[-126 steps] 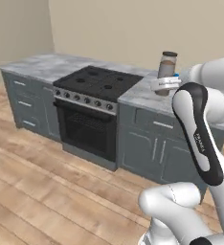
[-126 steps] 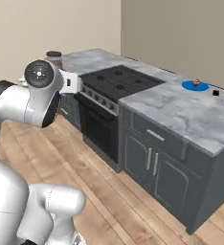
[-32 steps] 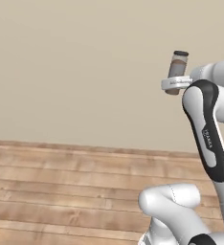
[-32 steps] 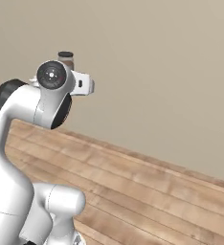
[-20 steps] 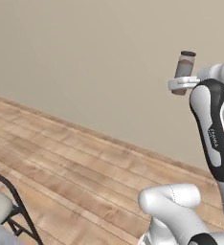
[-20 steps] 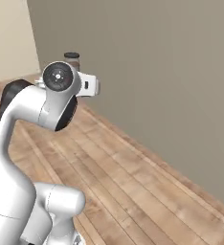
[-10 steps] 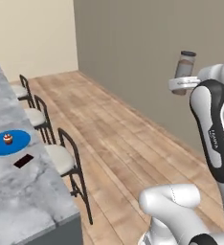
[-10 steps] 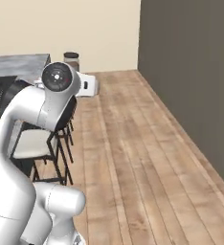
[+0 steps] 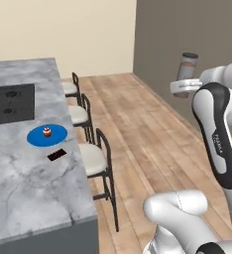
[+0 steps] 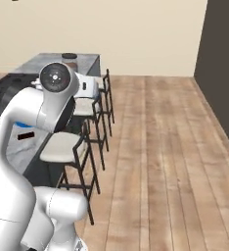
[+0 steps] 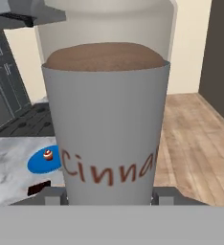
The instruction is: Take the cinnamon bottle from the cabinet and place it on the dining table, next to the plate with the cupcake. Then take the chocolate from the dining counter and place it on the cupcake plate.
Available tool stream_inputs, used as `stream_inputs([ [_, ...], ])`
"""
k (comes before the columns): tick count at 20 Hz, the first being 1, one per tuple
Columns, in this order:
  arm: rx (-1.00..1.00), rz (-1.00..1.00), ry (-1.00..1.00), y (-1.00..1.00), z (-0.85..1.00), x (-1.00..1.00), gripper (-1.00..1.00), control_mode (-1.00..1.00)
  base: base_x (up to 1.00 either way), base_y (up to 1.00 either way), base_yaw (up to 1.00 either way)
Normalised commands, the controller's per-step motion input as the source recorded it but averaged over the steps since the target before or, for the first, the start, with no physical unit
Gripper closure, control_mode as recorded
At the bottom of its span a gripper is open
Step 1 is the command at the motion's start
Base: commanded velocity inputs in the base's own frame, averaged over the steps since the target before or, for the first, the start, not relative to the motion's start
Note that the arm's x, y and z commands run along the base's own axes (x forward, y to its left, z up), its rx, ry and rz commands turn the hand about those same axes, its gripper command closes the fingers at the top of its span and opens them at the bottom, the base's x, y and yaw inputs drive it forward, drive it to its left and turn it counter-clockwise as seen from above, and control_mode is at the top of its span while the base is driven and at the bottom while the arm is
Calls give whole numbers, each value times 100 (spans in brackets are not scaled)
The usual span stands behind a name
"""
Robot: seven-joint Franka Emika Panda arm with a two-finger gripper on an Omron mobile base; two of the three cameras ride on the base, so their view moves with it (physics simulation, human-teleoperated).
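Brown-filled cinnamon bottle (image 9: 189, 66) upright, grasped in jaws | blue plate (image 9: 47, 135) holds cupcake (image 9: 47, 131) | chocolate (image 9: 56, 155) beside it

On the grey-veined white marble surface (image 9: 24, 193), the flat round blue plate (image 9: 57, 134) carries the tiny brown cupcake (image 9: 47, 131) at its middle. The thin dark rectangular chocolate bar (image 9: 57, 155) lies just beside the plate, nearer the camera. The black cooktop (image 9: 9, 101) sits behind the plate. Three black-framed stools (image 9: 95, 158) line the surface's right edge.
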Motion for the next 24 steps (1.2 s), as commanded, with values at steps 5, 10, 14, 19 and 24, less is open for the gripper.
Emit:
stream_inputs([
  [5, 0, 0, 0, 0, 0, 0, 100, 100, 42, -26, 40],
  [10, 0, 0, 0, 0, 0, 0, 100, 100, 44, -39, 25],
  [14, 0, 0, 0, 0, 0, 0, 100, 100, 40, -44, 21],
  [19, 0, 0, 0, 0, 0, 0, 100, 100, 37, -54, 9],
  [24, 0, 0, 0, 0, 0, 0, 100, 100, 36, -54, 10],
])
